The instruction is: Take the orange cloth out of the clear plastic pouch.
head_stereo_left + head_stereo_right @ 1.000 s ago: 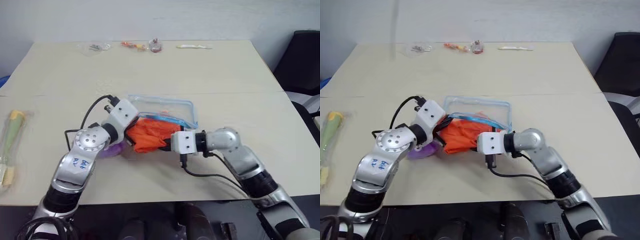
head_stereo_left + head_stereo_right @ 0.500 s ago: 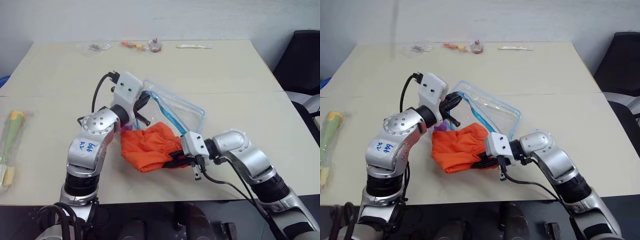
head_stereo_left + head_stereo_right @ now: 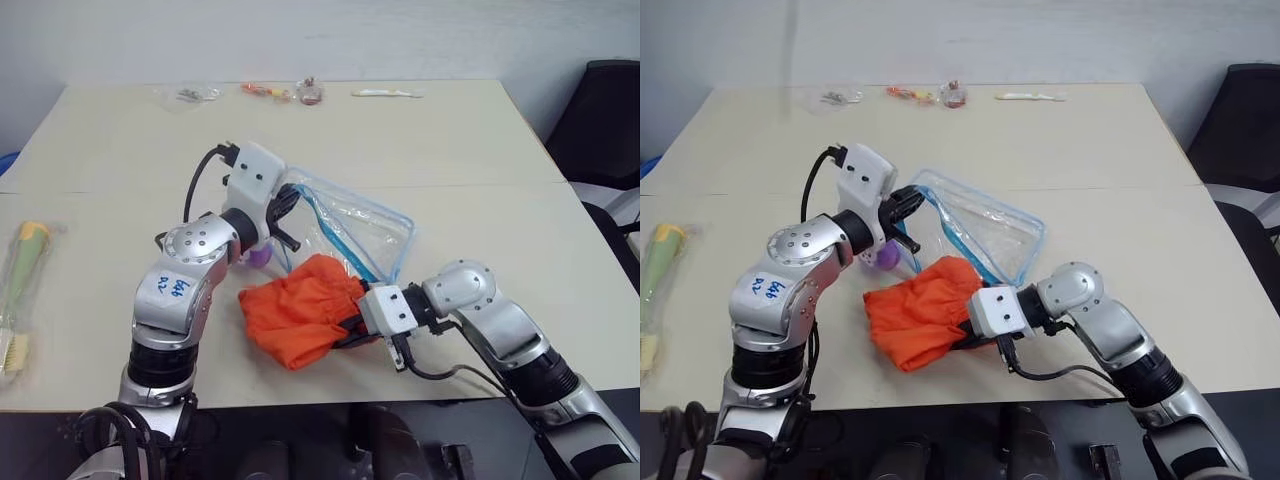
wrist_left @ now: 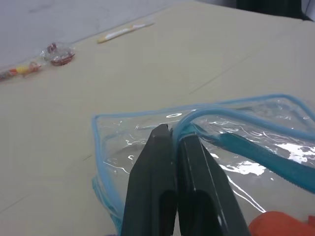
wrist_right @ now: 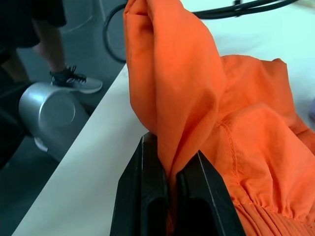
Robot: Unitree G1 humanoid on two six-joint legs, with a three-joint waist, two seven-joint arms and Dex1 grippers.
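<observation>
On the bench's near edge, the cloth (image 3: 300, 318) looks basically free of the pouch (image 3: 362, 232), which is tilted up just behind it. Right gripper (image 5: 170, 189) is clamped on a fold of cloth, left gripper (image 4: 173, 142) is pinched on the pouch's blue rim. I'd pull the cloth away toward the near side and hold the pouch steady so nothing snags. The right wrist view shows the pinched fold up close. The head views show a purple toy (image 3: 258, 256) beside the pouch.
</observation>
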